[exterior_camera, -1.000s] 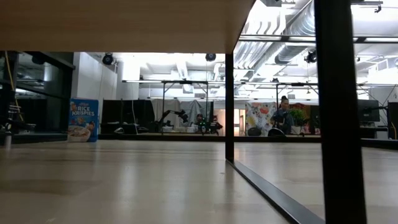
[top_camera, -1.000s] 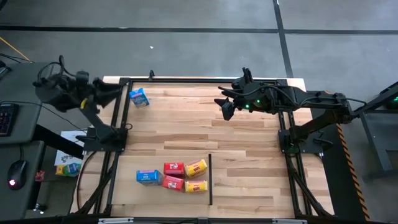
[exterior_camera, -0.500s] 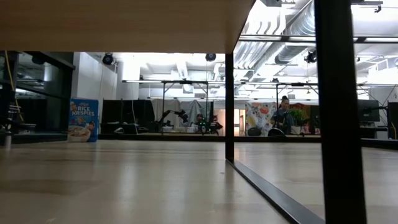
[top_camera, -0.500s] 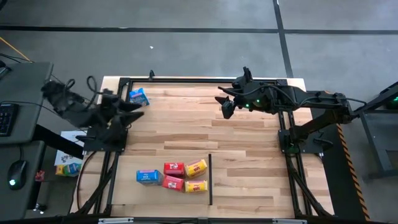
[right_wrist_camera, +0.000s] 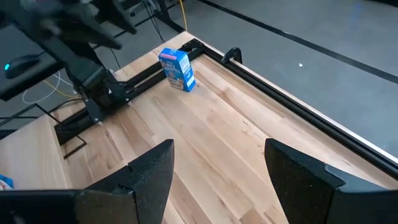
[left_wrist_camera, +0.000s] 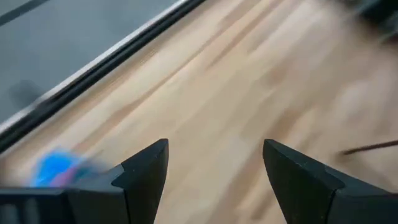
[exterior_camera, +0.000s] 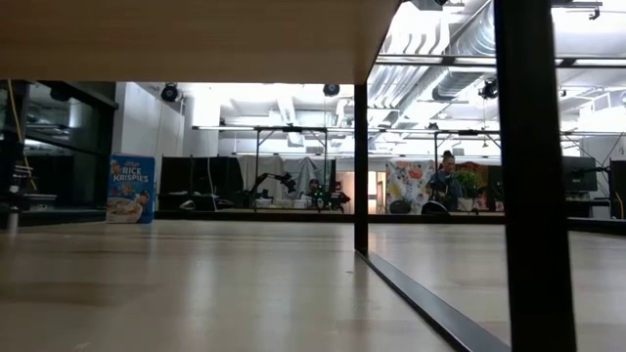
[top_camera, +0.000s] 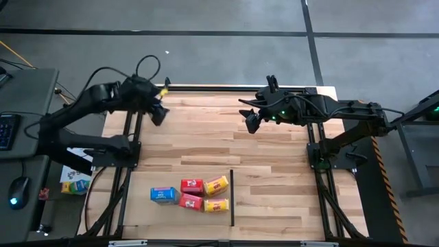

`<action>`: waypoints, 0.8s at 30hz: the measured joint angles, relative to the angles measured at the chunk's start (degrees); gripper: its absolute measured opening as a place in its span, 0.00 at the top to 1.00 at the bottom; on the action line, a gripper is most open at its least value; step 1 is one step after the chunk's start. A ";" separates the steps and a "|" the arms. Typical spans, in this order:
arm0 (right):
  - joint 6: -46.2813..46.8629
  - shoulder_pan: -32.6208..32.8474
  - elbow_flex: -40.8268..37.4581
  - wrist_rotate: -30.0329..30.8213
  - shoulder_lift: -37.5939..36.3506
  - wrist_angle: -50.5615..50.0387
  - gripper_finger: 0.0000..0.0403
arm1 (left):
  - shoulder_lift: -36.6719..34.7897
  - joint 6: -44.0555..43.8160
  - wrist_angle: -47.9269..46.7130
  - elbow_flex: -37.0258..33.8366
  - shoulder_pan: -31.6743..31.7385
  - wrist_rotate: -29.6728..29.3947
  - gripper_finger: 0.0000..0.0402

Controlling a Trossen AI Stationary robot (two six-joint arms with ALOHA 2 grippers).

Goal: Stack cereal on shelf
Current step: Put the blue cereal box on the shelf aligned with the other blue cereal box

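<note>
On the shelf five cereal boxes (top_camera: 192,195) lie and one blue box (right_wrist_camera: 177,70) stands far off on the counter. My left jaws (top_camera: 157,114) and right jaws (top_camera: 250,121) are open, holding nothing. One box is not on the shelf yet.

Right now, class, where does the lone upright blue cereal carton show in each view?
Right wrist view: blue carton upright near the table corner, beyond the fingers.
Low view: far left, upright.
Left wrist view: blue blur beside one finger.
High view: not seen; left gripper covers that corner.
Shared landmark: black edge rail.
</note>
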 joint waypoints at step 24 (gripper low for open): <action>-0.01 0.00 -0.04 0.31 0.00 -2.03 0.40 | 25.61 34.28 -11.66 0.04 31.14 -2.49 0.25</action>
